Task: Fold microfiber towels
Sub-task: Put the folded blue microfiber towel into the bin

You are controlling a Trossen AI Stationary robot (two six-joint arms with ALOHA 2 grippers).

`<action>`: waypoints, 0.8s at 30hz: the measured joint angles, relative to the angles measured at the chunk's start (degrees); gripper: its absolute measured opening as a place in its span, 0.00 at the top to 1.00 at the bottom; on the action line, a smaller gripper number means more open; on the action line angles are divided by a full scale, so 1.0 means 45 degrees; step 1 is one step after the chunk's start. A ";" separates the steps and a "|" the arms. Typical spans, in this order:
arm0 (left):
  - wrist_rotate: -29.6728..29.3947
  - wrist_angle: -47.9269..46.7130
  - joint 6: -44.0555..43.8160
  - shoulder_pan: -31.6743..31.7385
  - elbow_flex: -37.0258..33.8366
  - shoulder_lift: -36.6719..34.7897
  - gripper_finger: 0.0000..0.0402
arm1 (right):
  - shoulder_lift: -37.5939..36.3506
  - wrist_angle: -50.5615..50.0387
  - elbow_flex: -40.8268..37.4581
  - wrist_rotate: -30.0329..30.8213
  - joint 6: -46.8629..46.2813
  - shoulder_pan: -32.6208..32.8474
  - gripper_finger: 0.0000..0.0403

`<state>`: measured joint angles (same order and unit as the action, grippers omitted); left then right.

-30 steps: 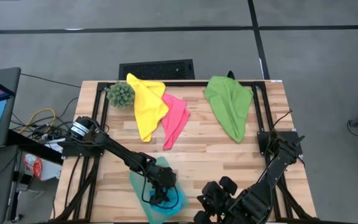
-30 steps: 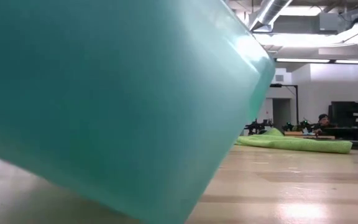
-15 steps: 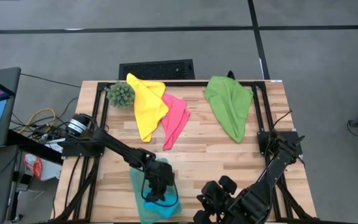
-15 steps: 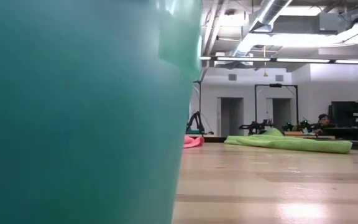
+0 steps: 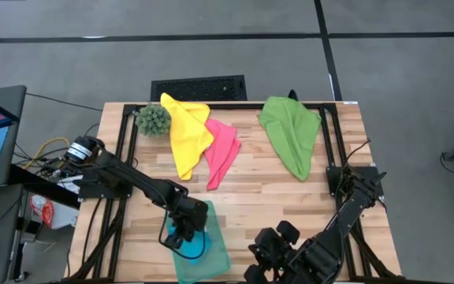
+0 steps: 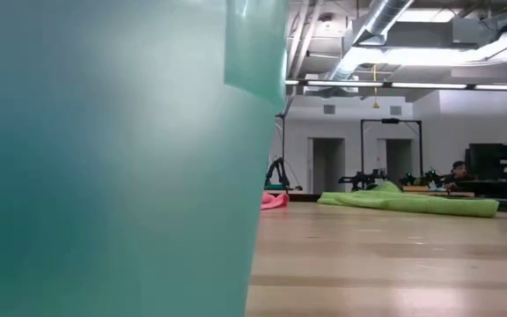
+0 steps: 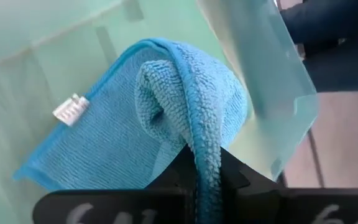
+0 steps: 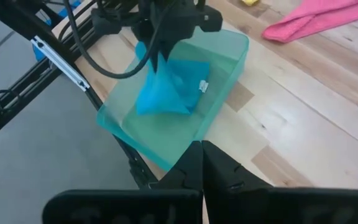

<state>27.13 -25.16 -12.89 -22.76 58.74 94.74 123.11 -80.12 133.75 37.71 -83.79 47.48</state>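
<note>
The bright blue towel (image 7: 123,143) lies in the translucent teal tray (image 5: 211,260) near the table's front edge, with one fold pulled up into a peak. My left gripper (image 5: 181,231) stands over the tray, shut on that fold. In the right wrist view the left gripper (image 8: 157,53) tops the blue towel (image 8: 166,87). My right gripper (image 8: 202,155) waits shut at the front, right of the tray, touching nothing. The yellow towel (image 5: 184,130), pink towel (image 5: 221,150) and green towel (image 5: 292,134) lie crumpled on the far half of the table. My left gripper pinches a bunched fold of the blue towel (image 7: 207,158) between its two fingers. The fingers come slanting down from above on the table's left side. The fold stands up like a tent under the fingers, while the towel's lower part (image 8: 163,102) rests on the tray's floor.
A small spiky green ball plant (image 5: 154,118) sits at the far left corner beside the yellow towel. The tray's wall (image 6: 104,158) fills the left of the low view. Bare wood lies between the tray and the far towels.
My left gripper has risen and drawn back toward the table's left edge, pulling a fold of the blue towel up with it. The tray has turned about on the table, so that its long side now runs nearly straight from near to far.
</note>
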 joint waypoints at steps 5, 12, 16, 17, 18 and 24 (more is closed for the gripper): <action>-0.0289 0.0782 0.0571 0.0000 -0.0002 0.0109 0.99 | 0.0000 0.0000 0.0000 0.0011 -0.0010 -0.0076 0.96; -0.0007 0.1808 0.0515 -0.0178 0.0005 0.0206 0.84 | 0.0000 0.0000 0.0000 0.0005 -0.0028 -0.0077 0.94; -0.0182 0.1880 0.0631 -0.0213 0.0005 0.0219 0.69 | 0.0000 0.0000 0.0000 -0.0005 -0.0034 -0.0080 0.94; -0.0238 0.1934 0.0737 -0.0209 0.0005 0.0219 0.65 | 0.0000 0.0000 0.0000 -0.0005 -0.0031 -0.0082 0.95; -0.0248 0.2015 0.0820 -0.0207 0.0005 0.0219 0.62 | 0.0000 0.0000 0.0000 -0.0005 -0.0009 -0.0082 0.95; 0.0301 0.0925 0.0127 0.0265 0.0723 0.0223 0.48 | 0.0000 -0.0005 0.0000 -0.0010 0.0005 -0.0082 0.95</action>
<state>28.49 -21.00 -12.32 -21.57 61.99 95.74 123.11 -80.14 133.75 37.67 -83.77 47.11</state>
